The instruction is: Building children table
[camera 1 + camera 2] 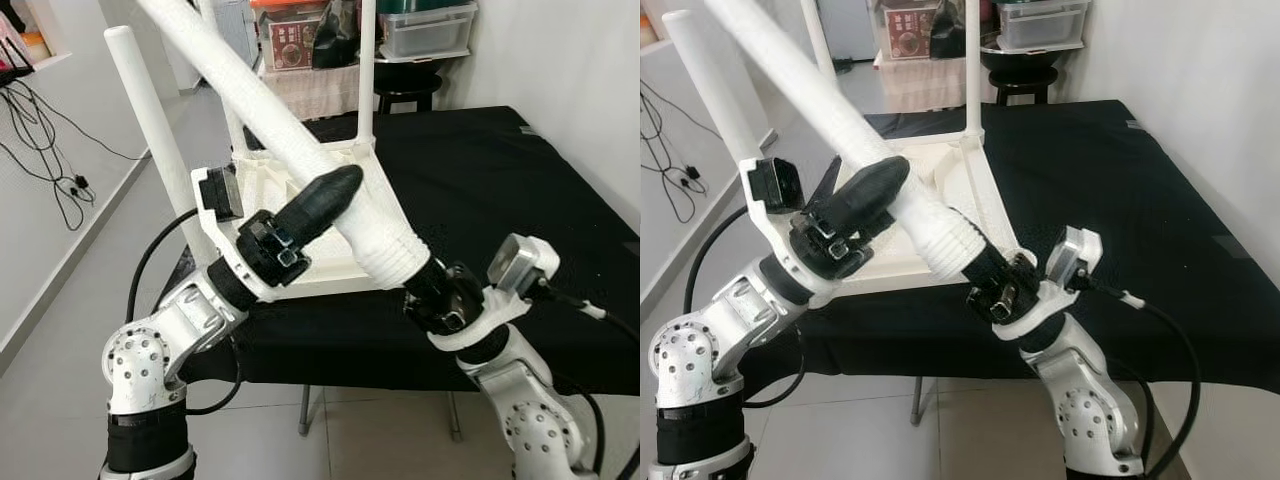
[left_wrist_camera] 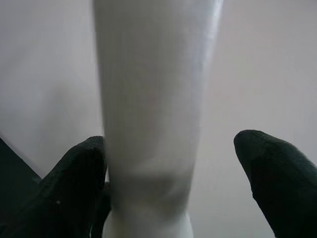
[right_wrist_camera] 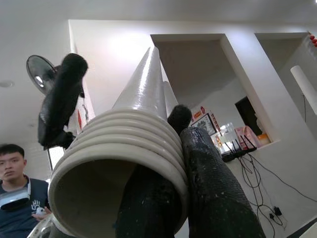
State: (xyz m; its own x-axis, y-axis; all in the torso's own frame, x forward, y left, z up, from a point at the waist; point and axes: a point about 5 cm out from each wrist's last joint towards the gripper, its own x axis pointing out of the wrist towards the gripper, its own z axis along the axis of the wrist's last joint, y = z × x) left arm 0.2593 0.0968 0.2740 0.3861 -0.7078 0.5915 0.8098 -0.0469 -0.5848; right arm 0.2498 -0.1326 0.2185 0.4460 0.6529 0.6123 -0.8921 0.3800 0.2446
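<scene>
Head view: the upturned white table top point(image 1: 300, 185) lies on the black table point(image 1: 520, 200) with 3 legs fitted; my right gripper point(image 1: 425, 285) pinches a loose ribbed-end table leg point(image 1: 270, 125), not yet fitted.

Left wrist: my left gripper point(image 2: 171, 173) is spread around that leg.

Right wrist: a person point(image 3: 17, 198) watches.

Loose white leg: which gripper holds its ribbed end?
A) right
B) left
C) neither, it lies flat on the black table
A: the right gripper is clamped on the ribbed end of the leg, one finger inside the hollow end in the right wrist view, while the left gripper sits open against the shaft higher up.
</scene>
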